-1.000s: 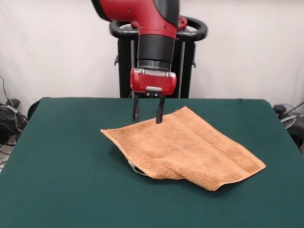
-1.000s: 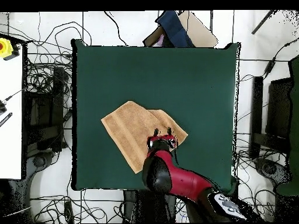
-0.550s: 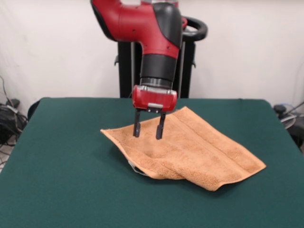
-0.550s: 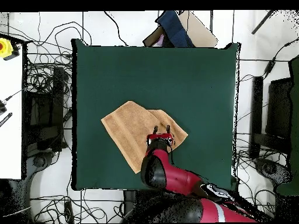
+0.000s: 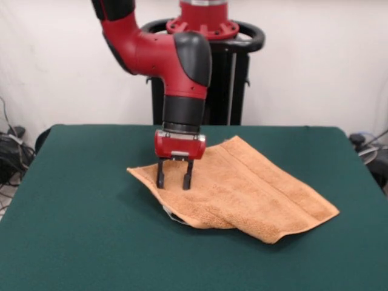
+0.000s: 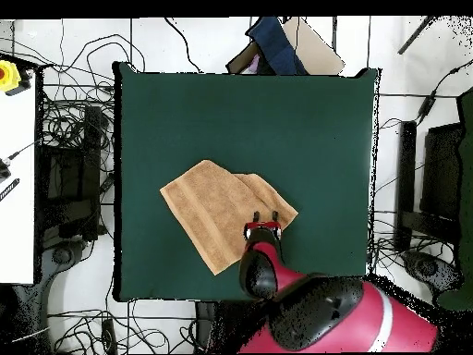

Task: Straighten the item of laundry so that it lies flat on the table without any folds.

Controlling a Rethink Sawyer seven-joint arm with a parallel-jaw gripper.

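Tool open over one towel

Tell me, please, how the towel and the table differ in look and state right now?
The towel is orange-tan terry; the table is dark green felt. The towel is far smaller than the table. The towel is folded over itself, while the table lies flat. The open hand reaches the towel, not bare table.

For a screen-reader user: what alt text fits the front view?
A red robot arm lowers its open claw onto the left part of a folded orange-tan towel lying on a dark green table.
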